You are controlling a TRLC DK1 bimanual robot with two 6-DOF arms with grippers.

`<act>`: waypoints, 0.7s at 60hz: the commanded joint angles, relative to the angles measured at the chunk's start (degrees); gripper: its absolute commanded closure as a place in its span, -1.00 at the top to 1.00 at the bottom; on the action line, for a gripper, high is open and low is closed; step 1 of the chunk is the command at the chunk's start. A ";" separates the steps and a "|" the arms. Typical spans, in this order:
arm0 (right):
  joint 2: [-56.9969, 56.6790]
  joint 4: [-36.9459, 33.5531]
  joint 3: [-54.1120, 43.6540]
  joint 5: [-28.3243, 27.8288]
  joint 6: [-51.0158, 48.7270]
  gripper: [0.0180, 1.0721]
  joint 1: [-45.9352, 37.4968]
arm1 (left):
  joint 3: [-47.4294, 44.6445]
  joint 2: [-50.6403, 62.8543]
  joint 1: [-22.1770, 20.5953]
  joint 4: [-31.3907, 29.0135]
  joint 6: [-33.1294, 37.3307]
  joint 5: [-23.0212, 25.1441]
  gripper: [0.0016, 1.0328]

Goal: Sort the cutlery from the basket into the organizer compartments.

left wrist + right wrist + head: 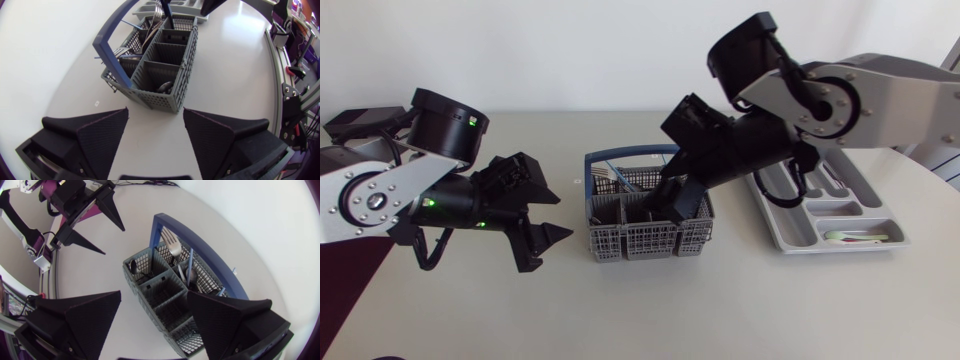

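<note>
The grey cutlery basket (645, 232) with a blue handle (620, 155) stands mid-table. In the right wrist view the basket (165, 292) holds a fork (173, 242), a spoon (191, 275) and other pieces. My right gripper (677, 205) hangs open right over the basket's right half; its fingers (80, 320) stand wide apart with nothing between them. Left of the basket, my left gripper (548, 218) is open and empty, facing the basket (155, 65). The grey organizer (800, 235) lies at the right, with a green-handled piece (855, 237) in its front compartment.
My right arm's links (820, 100) cross above the organizer's left part. The other arm's fingers (167, 12) show at the basket's far end in the left wrist view. Bare tabletop (650, 310) lies in front of the basket.
</note>
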 commanded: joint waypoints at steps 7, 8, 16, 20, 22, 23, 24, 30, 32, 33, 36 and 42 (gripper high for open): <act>6.94 -1.05 5.84 2.16 6.37 0.80 3.18 | -1.95 3.31 1.94 1.09 -1.62 4.51 0.46; 7.38 -1.05 6.19 2.16 6.64 0.79 3.27 | -1.95 3.57 1.94 1.18 -1.71 4.60 0.46; 9.75 -0.79 7.77 4.00 8.40 0.73 5.11 | -2.30 4.80 2.11 1.26 -2.59 4.68 0.46; 10.81 -0.70 8.39 4.97 9.45 0.73 6.43 | -2.03 4.80 2.46 0.65 -3.20 5.21 0.46; 11.34 -0.70 8.74 5.76 9.98 0.72 7.04 | -2.03 4.80 2.55 0.56 -3.73 5.30 0.46; 11.60 -0.70 8.92 6.38 10.15 0.72 7.48 | -1.95 4.71 2.55 0.56 -3.99 5.30 0.46; 11.78 -0.61 9.00 6.90 10.33 0.72 7.84 | -1.95 4.71 2.55 0.56 -4.17 5.30 0.46; 12.83 -0.09 9.71 7.78 12.09 0.58 9.07 | -2.56 4.28 2.90 0.65 -6.02 5.39 0.46; 12.92 0.27 9.80 7.96 12.53 0.56 9.42 | -3.26 3.92 2.90 0.91 -6.02 5.65 0.46; 13.01 0.44 9.71 8.22 12.79 0.56 9.59 | -3.70 3.75 2.99 1.26 -6.10 5.83 0.46; 13.09 0.79 9.71 9.28 13.14 0.56 10.12 | -4.85 3.40 2.90 2.49 -6.45 6.18 0.46; 13.53 1.41 9.53 9.63 14.02 0.42 10.65 | -7.66 2.25 3.43 6.27 -7.69 7.06 0.46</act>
